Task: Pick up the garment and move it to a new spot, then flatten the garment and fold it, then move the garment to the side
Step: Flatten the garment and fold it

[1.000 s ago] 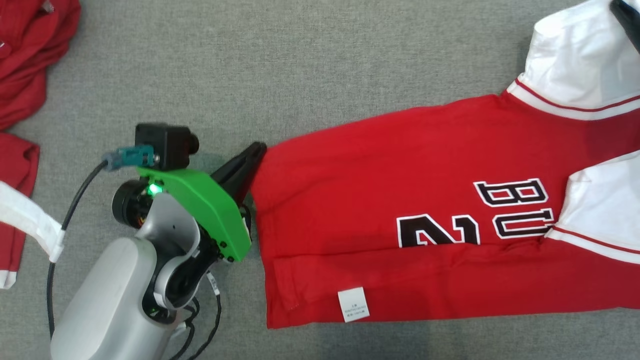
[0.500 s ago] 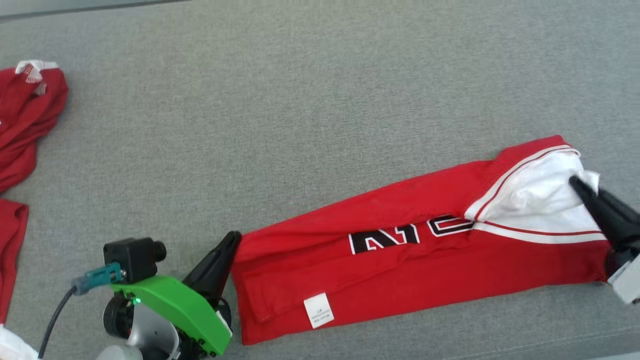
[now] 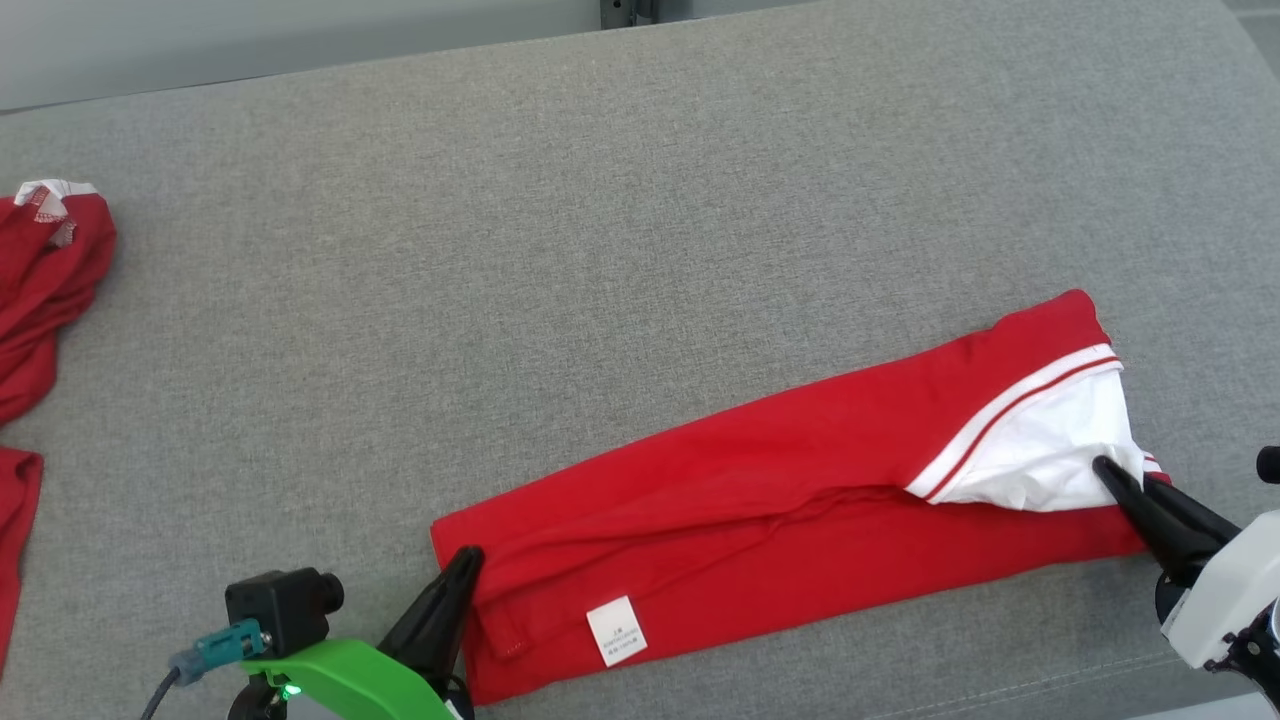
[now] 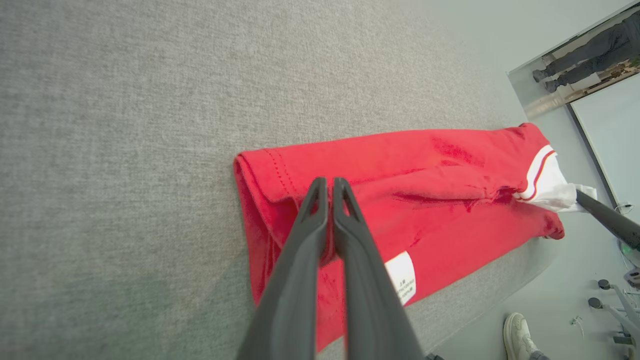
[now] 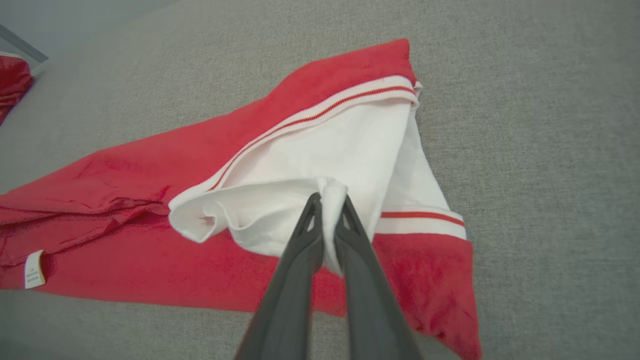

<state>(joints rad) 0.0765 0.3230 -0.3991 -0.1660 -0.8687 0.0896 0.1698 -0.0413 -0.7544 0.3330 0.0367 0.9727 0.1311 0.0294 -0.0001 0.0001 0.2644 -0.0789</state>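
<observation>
The garment [image 3: 760, 500] is a red jersey with white sleeves, folded into a long narrow band that lies slantwise on the grey surface. A white label [image 3: 616, 631] shows near its left end. My left gripper [image 3: 468, 560] is shut on the red hem at that left end; the left wrist view has red cloth [image 4: 390, 200] pinched between the dark fingers [image 4: 300, 260]. At the other end my right gripper [image 3: 1103, 468] is shut on a bunch of white sleeve cloth [image 5: 331, 190], which sits squeezed between its fingertips.
Other red clothes [image 3: 45, 270] are heaped at the far left of the grey padded table [image 3: 500, 250]. The table's front edge runs close below the garment at lower right. A person's shoe [image 4: 517, 330] stands on the floor beyond that edge.
The head camera has tilted and the whole picture has shifted. The jersey's printed front has been folded under, leaving a narrower band with no lettering showing. Both grippers keep their hold on its ends.
</observation>
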